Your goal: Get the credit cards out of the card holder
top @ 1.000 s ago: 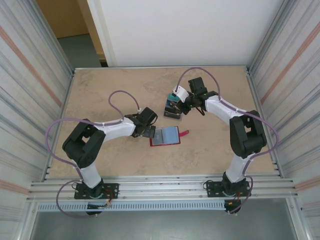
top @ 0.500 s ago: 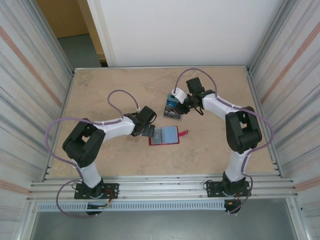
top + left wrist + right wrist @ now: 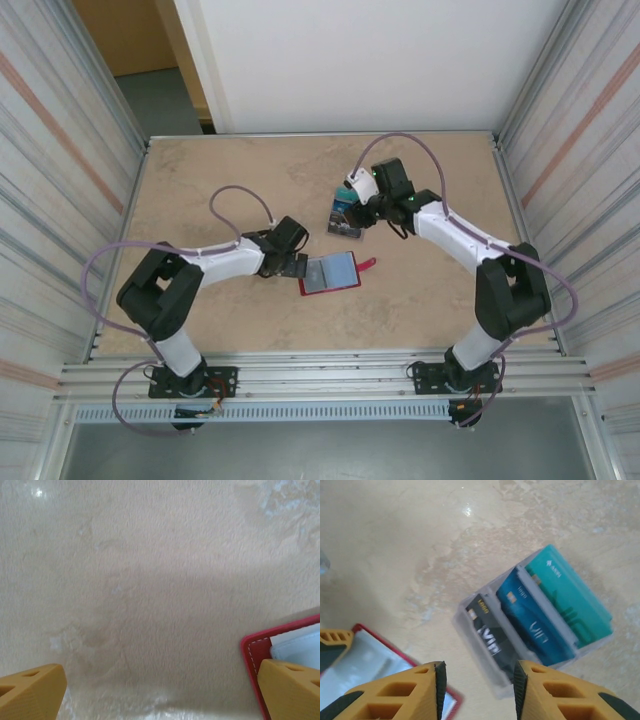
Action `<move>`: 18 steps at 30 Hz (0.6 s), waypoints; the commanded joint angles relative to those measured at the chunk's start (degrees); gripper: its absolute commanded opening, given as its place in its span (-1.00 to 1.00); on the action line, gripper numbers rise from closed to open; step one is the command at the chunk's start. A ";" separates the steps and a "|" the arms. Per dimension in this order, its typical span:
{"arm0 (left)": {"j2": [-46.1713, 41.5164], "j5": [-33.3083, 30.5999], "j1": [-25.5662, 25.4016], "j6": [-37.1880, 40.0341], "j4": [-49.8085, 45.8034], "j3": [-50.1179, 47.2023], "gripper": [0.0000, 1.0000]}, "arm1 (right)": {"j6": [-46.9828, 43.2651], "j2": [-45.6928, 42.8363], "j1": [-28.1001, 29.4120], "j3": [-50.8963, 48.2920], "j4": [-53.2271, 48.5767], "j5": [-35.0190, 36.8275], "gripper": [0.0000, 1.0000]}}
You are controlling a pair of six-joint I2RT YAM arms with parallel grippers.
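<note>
Our right fingers (image 3: 395, 690) stand parted with nothing between them. They hang well above the near end of the credit cards (image 3: 530, 622), and in the right wrist view the bare bench and the edge of the cards' sleeve show through the gap. There are three cards, lying side by side and slightly overlapped in a clear sleeve (image 3: 470, 617) flat on the bench: a dark grey-black one nearest us, a blue one in the middle and a teal one farthest out, each with pale lettering.

Our left fingers (image 3: 290, 690) are spread wide and grip nothing. One of them lies over the red stitched corner of the card holder (image 3: 250, 652); we cannot tell whether it touches.

In the top view the card holder (image 3: 332, 272) lies open and flat near the middle of the bench (image 3: 220, 180). Its pale blue-grey pockets face up inside a red border, and a small red tab sticks out on its right side. The left fingers (image 3: 296, 265) sit at its left edge. The cards (image 3: 344, 214) lie apart from it, farther back, under the right fingers (image 3: 362, 207).
</note>
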 commanded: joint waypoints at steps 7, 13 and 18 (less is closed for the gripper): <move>-10.07 2.70 1.36 -6.27 1.67 -5.43 0.97 | 22.17 -0.82 17.32 -9.02 -2.12 14.44 -0.22; -11.59 1.82 4.10 -9.51 0.48 -7.58 0.97 | 26.10 5.63 23.58 -6.97 -2.33 13.61 -0.01; -11.83 1.40 4.96 -10.64 -0.24 -7.99 0.97 | 26.29 10.40 25.97 -4.33 -3.80 13.59 0.12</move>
